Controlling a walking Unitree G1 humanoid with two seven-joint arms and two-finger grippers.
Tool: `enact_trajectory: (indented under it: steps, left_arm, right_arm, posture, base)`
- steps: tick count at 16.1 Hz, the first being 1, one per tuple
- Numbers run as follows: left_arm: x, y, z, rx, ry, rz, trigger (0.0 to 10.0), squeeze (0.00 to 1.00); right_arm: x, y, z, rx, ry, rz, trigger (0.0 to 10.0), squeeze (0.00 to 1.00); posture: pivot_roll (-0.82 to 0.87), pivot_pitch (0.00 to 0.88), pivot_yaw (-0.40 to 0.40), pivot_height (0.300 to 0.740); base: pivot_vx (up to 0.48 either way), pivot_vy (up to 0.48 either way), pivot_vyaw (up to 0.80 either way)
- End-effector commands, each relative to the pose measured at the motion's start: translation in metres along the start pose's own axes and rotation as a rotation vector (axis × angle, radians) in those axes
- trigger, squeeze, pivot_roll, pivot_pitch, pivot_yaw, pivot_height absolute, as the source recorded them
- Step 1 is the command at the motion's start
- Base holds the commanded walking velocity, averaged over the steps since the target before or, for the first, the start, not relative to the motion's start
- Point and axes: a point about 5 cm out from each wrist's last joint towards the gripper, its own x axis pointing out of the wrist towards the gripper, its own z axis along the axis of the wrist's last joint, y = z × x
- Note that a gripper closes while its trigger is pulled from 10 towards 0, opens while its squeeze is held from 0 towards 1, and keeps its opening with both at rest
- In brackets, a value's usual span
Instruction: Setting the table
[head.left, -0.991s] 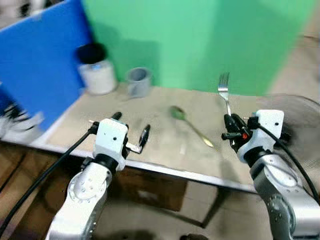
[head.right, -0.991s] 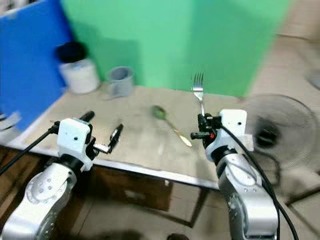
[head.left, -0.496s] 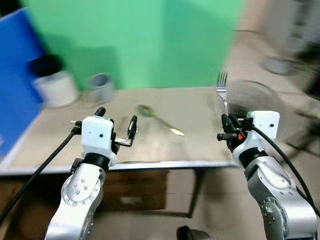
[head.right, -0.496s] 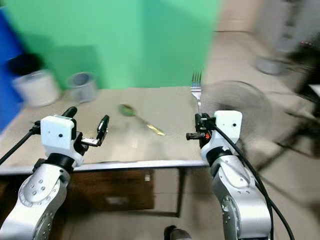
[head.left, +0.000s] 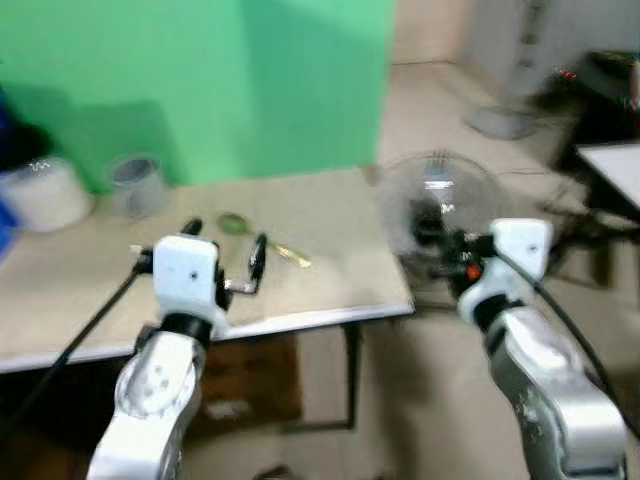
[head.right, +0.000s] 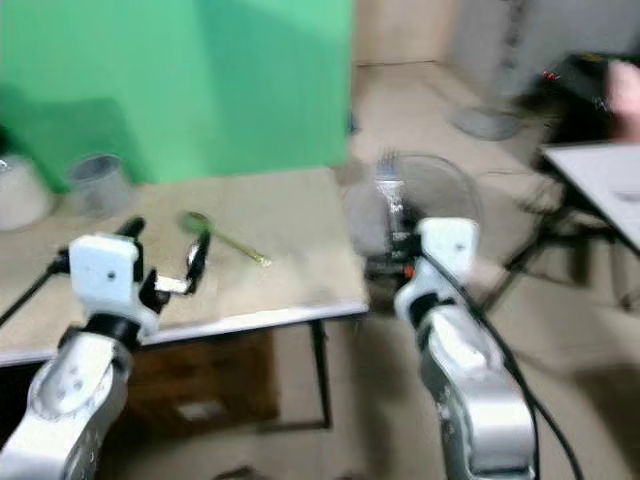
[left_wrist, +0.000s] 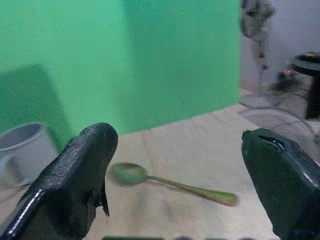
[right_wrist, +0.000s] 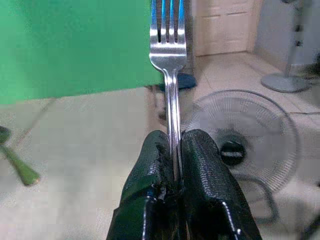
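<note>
Off the table's (head.left: 330, 230) right edge, fork (right_wrist: 169, 60) sits upright, pinched in my right gripper (right_wrist: 172, 165), left gripper (head.left: 225, 265) wide open w/ nothing near the spoon (left_wrist: 165, 181); carry step, next needs a spot to lay it.

No readable text, label, brand, number or sign shows anywhere; the head views are blurred, and the wrist views carry no lettering.

Silver fork (right_wrist: 169, 60), green backdrop (head.left: 200, 80)
</note>
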Motion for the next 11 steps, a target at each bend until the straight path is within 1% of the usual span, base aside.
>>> enact_trajectory:
  steps: [1,3,7,11]
  left_arm:
    - [0.001,-0.001,0.000,0.004,0.002,-0.003,10.0,0.00]
    - [0.002,-0.002,0.001,0.018,-0.010,-0.020,10.0,0.00]
    - [0.002,-0.003,0.002,0.002,-0.024,-0.026,10.0,0.00]
    - [0.000,-0.004,0.000,-0.007,-0.022,-0.025,10.0,0.00]
  right_arm:
    - [-0.001,-0.006,0.000,-0.012,0.009,-0.035,10.0,0.00]
    - [-0.001,-0.010,0.001,-0.015,0.009,-0.057,10.0,0.00]
    - [-0.003,-0.019,0.002,-0.039,0.016,-0.117,10.0,0.00]
    - [-0.003,-0.022,0.004,-0.055,0.019,-0.125,10.0,0.00]
  posture:
    - [-0.09,0.000,0.065,0.740]
    - [-0.09,0.000,0.067,0.740]
    - [-0.10,0.000,0.064,0.740]
    - [-0.11,0.000,0.046,0.740]
  base:
    - [0.000,0.000,-0.80]
    - [0.000,0.000,-0.80]
    - [0.000,0.000,-0.80]
    - [0.000,0.000,-0.80]
